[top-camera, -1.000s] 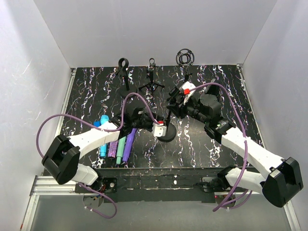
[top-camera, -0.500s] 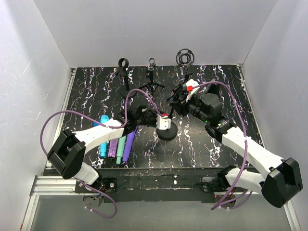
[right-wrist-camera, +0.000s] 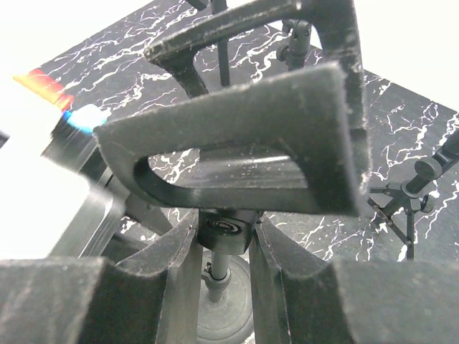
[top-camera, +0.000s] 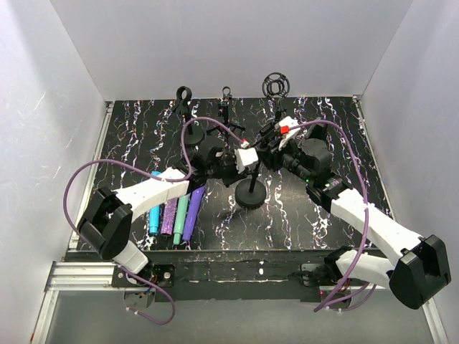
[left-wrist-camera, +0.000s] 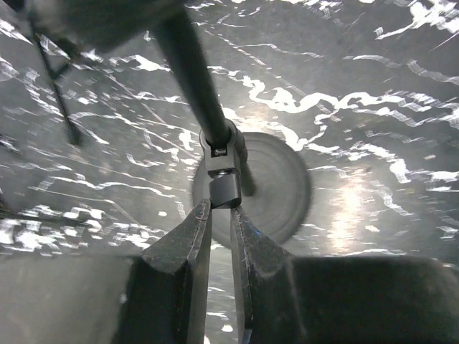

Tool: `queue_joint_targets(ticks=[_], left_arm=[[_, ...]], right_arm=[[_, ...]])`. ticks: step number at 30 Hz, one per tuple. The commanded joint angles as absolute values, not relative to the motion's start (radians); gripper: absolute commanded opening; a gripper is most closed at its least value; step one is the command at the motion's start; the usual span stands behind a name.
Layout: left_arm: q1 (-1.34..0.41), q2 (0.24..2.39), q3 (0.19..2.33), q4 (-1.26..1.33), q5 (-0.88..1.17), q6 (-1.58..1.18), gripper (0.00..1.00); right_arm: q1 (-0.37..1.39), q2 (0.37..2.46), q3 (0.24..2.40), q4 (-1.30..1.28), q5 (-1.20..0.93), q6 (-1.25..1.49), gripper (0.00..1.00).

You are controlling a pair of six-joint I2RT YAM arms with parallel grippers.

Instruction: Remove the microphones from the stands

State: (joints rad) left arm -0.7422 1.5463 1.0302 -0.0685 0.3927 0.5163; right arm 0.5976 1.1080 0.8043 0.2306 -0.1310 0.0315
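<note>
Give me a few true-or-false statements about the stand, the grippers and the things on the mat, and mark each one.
1. The left gripper is shut on the stand. True.
2. The stand's base is square. False: it is round.
3. The coloured tubes lie on the right arm's side of the mat. False: they lie on the left arm's side.
4. The right gripper hangs open, clear of the stand. False: it is shut on what looks like the mic at the stand's top.
5. A clip stand, a tripod and a ring mount stand along the mat's back edge. True.
</note>
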Motion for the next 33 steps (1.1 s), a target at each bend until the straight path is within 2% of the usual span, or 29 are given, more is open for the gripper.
queue_joint_targets(ticks=[1, 7, 12, 16, 19, 20, 23, 27, 33], left_arm=[[-0.663, 1.552, 1.152, -0.138, 0.584, 0.14, 0.0], [-0.545, 1.715, 1.307, -0.296, 0.935, -0.21, 0.0], [-0.506, 1.765, 1.391, -0.333, 1.049, -0.352, 0.0], [-0.497, 1.784, 1.427, -0.403, 1.071, -0.33, 0.0], [-0.497, 1.776, 1.44, -0.437, 1.068, -0.195, 0.22], [-0.497, 1.769, 1.442, -0.46, 1.049, -0.126, 0.33], [-0.502, 1.711, 1.404, -0.494, 0.962, 0.128, 0.47], [-0.543, 1.62, 1.304, -0.419, 0.816, 0.303, 0.56], [-0.572, 1.62, 1.25, -0.25, 0.693, 0.305, 0.58]], right_arm=[[0.601, 1.101, 0.802, 0.156, -0.129, 0.037, 0.01], [0.601, 1.089, 0.796, 0.149, -0.132, 0.034, 0.01], [0.601, 1.088, 0.802, 0.15, -0.13, 0.029, 0.01], [0.601, 1.083, 0.799, 0.15, -0.132, 0.028, 0.01], [0.6, 1.078, 0.795, 0.153, -0.13, 0.026, 0.01], [0.6, 1.077, 0.793, 0.153, -0.13, 0.025, 0.01], [0.601, 1.074, 0.787, 0.156, -0.133, 0.025, 0.01], [0.6, 1.074, 0.785, 0.16, -0.137, 0.026, 0.01], [0.6, 1.081, 0.787, 0.158, -0.14, 0.025, 0.01]])
